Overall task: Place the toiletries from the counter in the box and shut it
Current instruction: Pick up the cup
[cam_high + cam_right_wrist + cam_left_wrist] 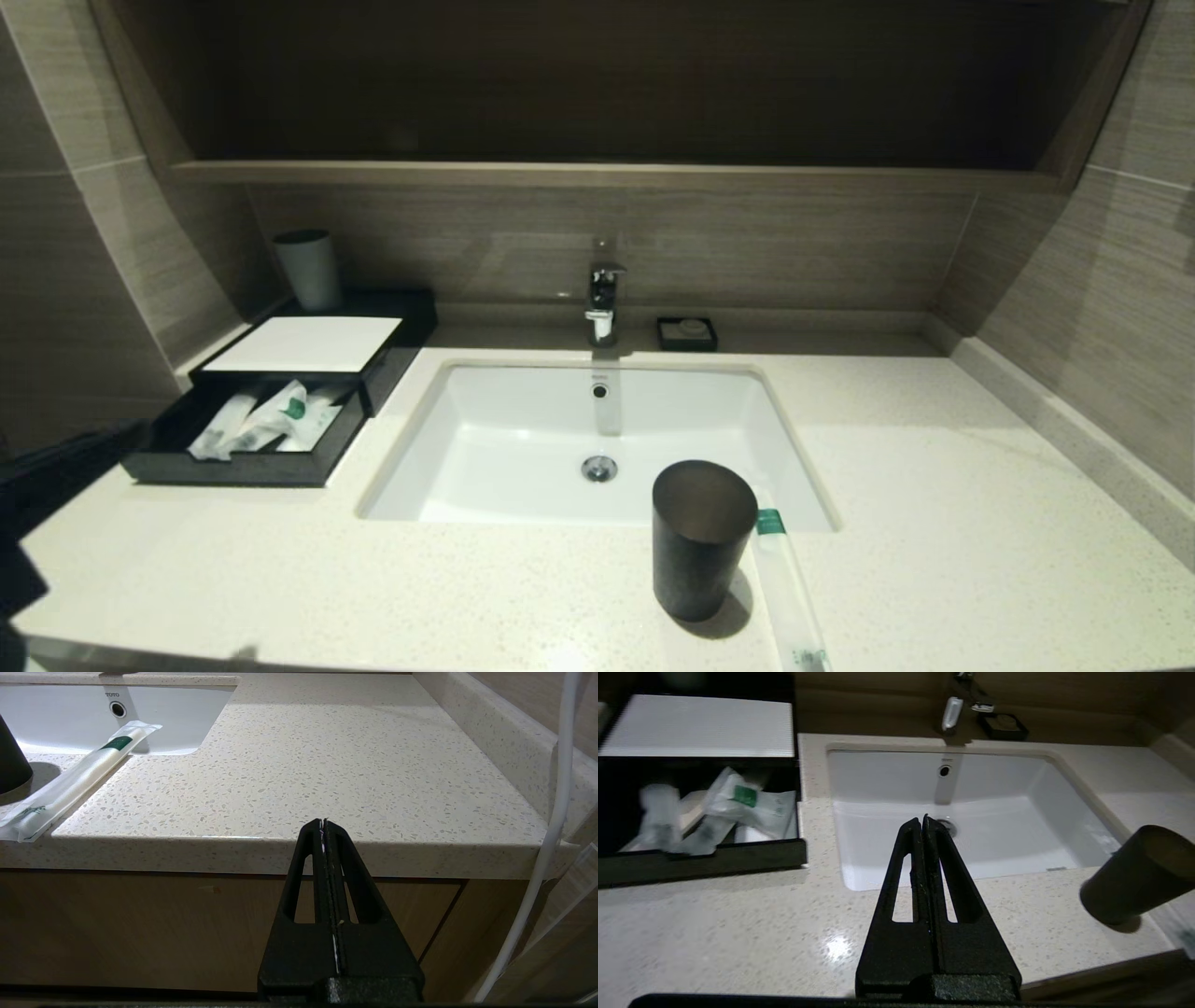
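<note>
The left claw (923, 820) has its two fingers pressed flat together with nothing between them; it hangs at the far left, pointing toward the drain; the right claw (323, 822) is pressed together too and holds nothing, parked low in front of the counter edge, off to the right.

Out from the left claw, one long packet (787, 588) lies on the counter well to its right, past the dark cup (702, 537); the cup stands just beside the packet, between it and the left claw; the packet's long side runs from the sink rim toward the front edge, green label at the sink end.

I think the right claw has the clearer way to it.

The box (280, 392) sits at the far left with its drawer pulled out; other packets (271, 425) lie inside; the drawer is not shut yet.
</note>
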